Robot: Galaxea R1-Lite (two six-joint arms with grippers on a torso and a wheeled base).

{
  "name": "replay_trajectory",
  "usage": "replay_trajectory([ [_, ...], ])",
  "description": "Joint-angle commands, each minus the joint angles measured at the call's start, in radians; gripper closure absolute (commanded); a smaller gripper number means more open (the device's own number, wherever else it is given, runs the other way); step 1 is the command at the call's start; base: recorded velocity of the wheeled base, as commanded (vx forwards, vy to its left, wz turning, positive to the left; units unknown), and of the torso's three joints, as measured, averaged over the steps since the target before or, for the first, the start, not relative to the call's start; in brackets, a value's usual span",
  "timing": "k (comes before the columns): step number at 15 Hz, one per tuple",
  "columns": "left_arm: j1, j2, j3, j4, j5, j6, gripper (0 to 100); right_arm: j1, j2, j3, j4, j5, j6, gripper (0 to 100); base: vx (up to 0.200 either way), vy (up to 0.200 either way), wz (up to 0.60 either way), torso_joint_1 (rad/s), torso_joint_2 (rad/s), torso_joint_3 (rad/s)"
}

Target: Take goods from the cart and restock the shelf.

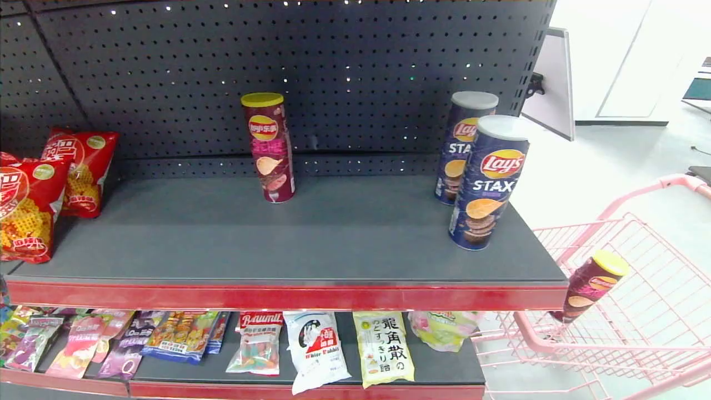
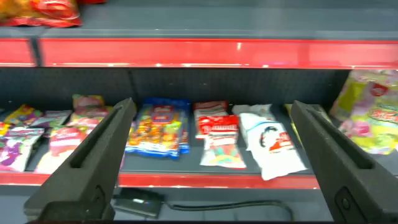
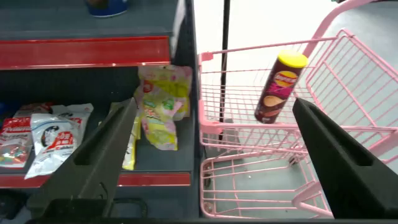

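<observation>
1. Upper shelf (image 1: 311, 239): a dark board with a red front lip, backed by a perforated panel (image 1: 333, 66)
2. Maroon can (image 1: 268, 147): it has a yellow lid and stands upright near the back of the upper shelf, about midway along it
3. Rear blue can (image 1: 461, 150) and front blue can (image 1: 487, 183): both have grey lids and stand upright at the right end of the upper shelf, one just before the other; you cannot tell whether they touch
4. Red snack bags (image 1: 33, 205): they lean at the left end of the upper shelf
5. Lower shelf (image 1: 444, 361): sweet packets (image 1: 316, 350) sit in a row along it
6. Pink cart (image 1: 655, 311): it stands on the floor just off the shelf's right end
7. Cart can (image 1: 591, 284): the item you have to restock, maroon with a yellow lid, stands tilted inside the pink cart, lid uppermost
8. Your left claw (image 2: 212, 109): its fingers are spread wide and it faces the packets on the lower shelf
9. Your right claw (image 3: 214, 102): its fingers are spread wide and it faces the right end of the lower shelf and the pink cart, with the cart can beyond it and apart from both fingers
</observation>
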Motion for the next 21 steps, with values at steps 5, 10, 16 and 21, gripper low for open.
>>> replay_trajectory([
  [5,0.000,0.001,0.000,0.000,0.000,0.000,0,0.000,0.001,0.000,0.000,0.000,0.000,0,0.000,-0.200,0.00,0.005,0.00,0.000],
  [10,0.000,0.001,0.000,0.000,0.000,0.000,0,0.000,0.001,0.000,0.000,0.000,0.000,0,0.000,-0.200,0.00,0.002,0.00,0.005],
  [16,0.000,0.001,0.000,0.000,0.000,0.000,0,0.000,0.001,0.000,0.000,0.000,0.000,0,0.000,-0.200,0.00,0.004,0.00,0.001],
  [21,0.000,0.001,0.000,0.000,0.000,-0.002,0,0.000,0.001,0.000,0.000,0.000,0.000,0,0.000,-0.200,0.00,0.001,0.00,0.000],
])
